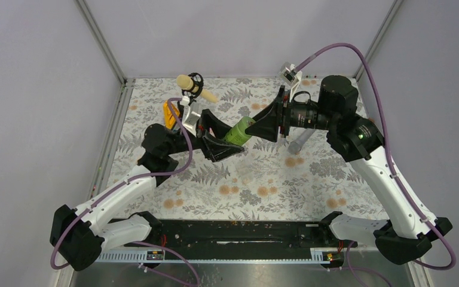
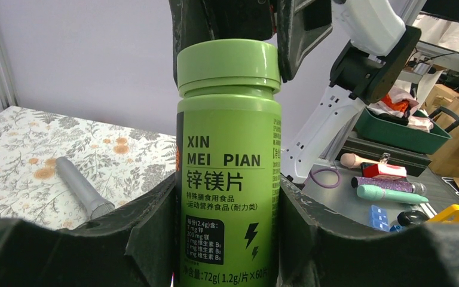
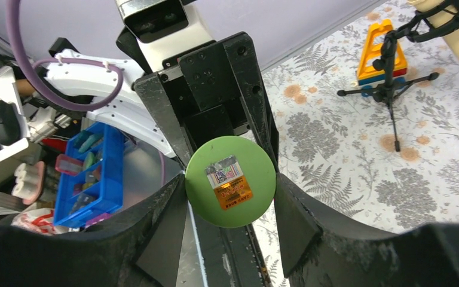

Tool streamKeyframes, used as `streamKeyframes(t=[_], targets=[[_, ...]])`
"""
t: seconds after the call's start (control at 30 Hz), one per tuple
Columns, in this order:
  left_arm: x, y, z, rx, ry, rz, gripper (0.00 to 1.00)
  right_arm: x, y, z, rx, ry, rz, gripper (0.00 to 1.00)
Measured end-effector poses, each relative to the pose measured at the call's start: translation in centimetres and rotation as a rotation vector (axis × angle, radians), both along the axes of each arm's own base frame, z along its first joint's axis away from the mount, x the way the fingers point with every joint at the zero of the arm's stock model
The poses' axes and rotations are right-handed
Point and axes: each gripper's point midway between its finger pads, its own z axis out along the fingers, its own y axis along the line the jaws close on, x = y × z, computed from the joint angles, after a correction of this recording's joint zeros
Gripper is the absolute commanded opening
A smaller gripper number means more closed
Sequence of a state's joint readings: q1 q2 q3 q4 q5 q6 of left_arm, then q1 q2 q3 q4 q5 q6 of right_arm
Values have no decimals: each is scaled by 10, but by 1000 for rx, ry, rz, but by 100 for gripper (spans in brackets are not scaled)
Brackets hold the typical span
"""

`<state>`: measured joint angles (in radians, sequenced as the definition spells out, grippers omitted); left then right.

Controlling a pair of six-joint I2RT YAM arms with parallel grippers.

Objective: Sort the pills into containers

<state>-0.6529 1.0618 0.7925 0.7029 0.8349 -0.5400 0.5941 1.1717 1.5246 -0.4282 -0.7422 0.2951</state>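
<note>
The green bottle [image 1: 236, 131] is off the tabletop [image 1: 311, 197], lifted and tipped partway, cap end up, over the far half, a little left of the middle, and it is shared between both arms. The left gripper [image 2: 227, 200] pinches the bottle's body low down, across the label, one finger on each flank. This seems meant to brace it so it cannot spin. The right gripper [image 3: 230, 186] meets it head-on from the other end and is closed around the screw cap [image 2: 228, 66], its fingers pressed to opposite sides of the rim. That grip suits twisting the lid off. The cap sits fully down on the neck, so I judge the opening step as barely begun. No pills show anywhere; presumably they are inside. I cannot pick out the clear containers against the patterned mat in any view. A grey cylinder [image 1: 299, 142] lies on the tabletop just beyond the right arm's wrist. A yellow toy [image 3: 382, 51] and a small black stand [image 3: 388, 89] sit toward the far-left corner, apart from the bottle.
</note>
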Motion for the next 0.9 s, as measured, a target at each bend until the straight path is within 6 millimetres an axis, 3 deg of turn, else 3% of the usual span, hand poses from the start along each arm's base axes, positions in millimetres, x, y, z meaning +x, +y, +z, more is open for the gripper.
streamKeyframes(t=[0.33,0.63,0.9], targets=[[10,-8,-7,33,43,-3,0,14,-2,-11,10,-64,-68,19],[23,-10,-4,4,83,57,0,31,12,-1,157,9,-194,17],[30,-11,-6,6,68,101,0,36,11,3,115,47,-256,25]])
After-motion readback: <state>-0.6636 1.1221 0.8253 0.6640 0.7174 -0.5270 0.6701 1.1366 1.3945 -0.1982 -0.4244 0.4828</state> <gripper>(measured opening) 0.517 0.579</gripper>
